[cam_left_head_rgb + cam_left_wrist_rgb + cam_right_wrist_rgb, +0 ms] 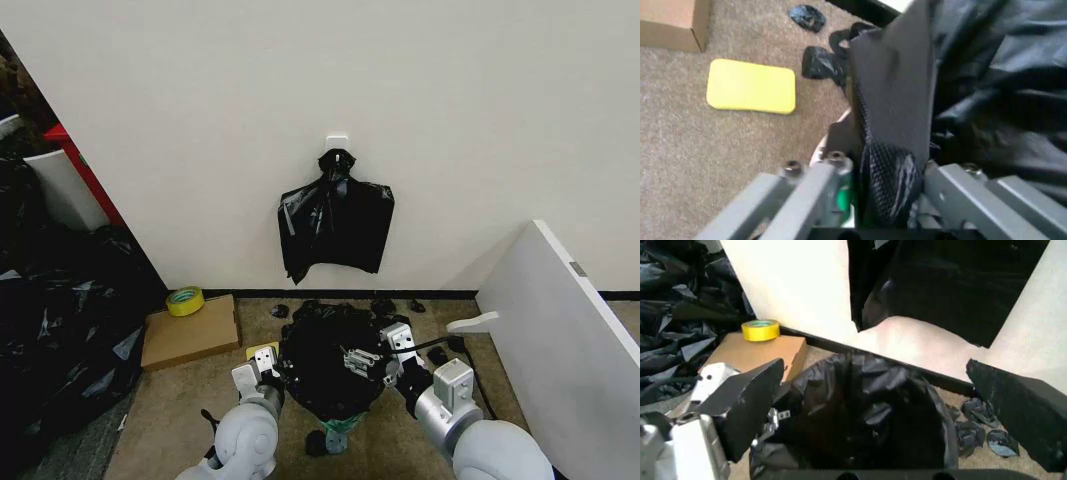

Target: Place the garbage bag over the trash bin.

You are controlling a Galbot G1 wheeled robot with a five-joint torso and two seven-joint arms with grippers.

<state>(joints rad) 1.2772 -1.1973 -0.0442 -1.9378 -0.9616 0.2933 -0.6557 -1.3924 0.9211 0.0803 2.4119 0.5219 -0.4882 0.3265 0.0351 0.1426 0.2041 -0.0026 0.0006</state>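
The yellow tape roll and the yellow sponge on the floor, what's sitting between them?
In the head view, the cardboard box lies between them: the yellow tape roll rests on its far edge, and the yellow sponge lies on the carpet beside its other end.

Even, soft indoor light on the pale wall (450, 100); glossy highlights on the garbage bag (330, 360); left wrist view blurred close up.
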